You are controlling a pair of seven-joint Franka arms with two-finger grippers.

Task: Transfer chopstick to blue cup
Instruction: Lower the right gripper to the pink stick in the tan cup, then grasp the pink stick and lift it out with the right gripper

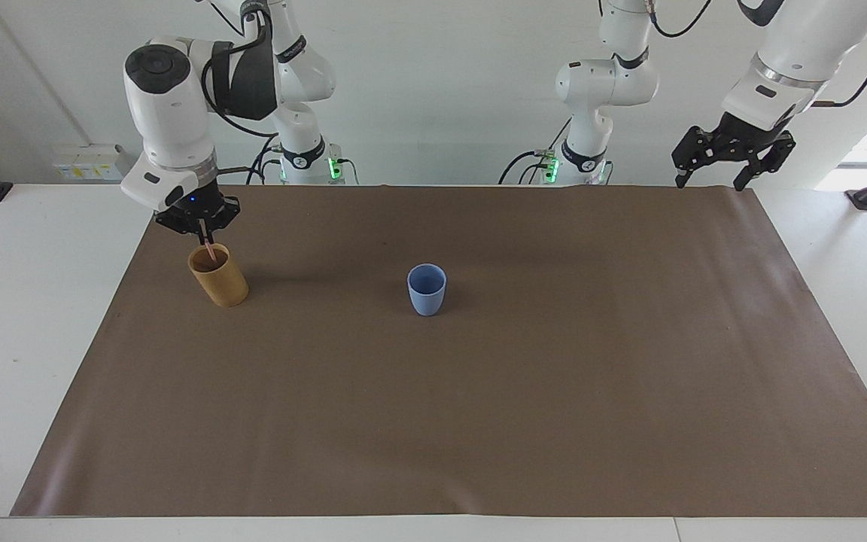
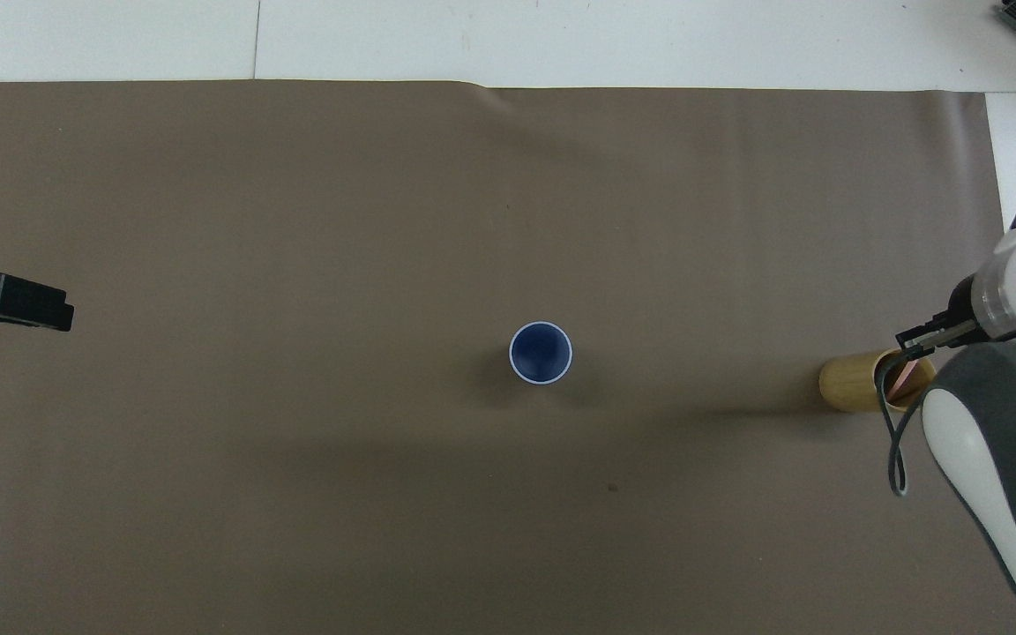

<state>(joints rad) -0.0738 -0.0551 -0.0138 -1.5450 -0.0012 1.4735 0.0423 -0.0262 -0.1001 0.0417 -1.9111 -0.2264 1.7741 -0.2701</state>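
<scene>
The blue cup (image 1: 427,290) (image 2: 541,353) stands upright in the middle of the brown mat. At the right arm's end of the table stands a tan cylindrical holder (image 1: 219,277) (image 2: 852,381). My right gripper (image 1: 202,235) hangs just above the holder's rim, shut on the top of the pale-pink chopstick (image 1: 209,251) (image 2: 903,377). The chopstick's lower end is still inside the holder. My left gripper (image 1: 708,179) (image 2: 23,304) waits open and raised over the mat's edge at the left arm's end, holding nothing.
A brown mat (image 1: 479,414) covers most of the white table. The right arm's bulky wrist (image 2: 993,459) hides part of the holder in the overhead view. Nothing stands on the mat between the holder and the blue cup.
</scene>
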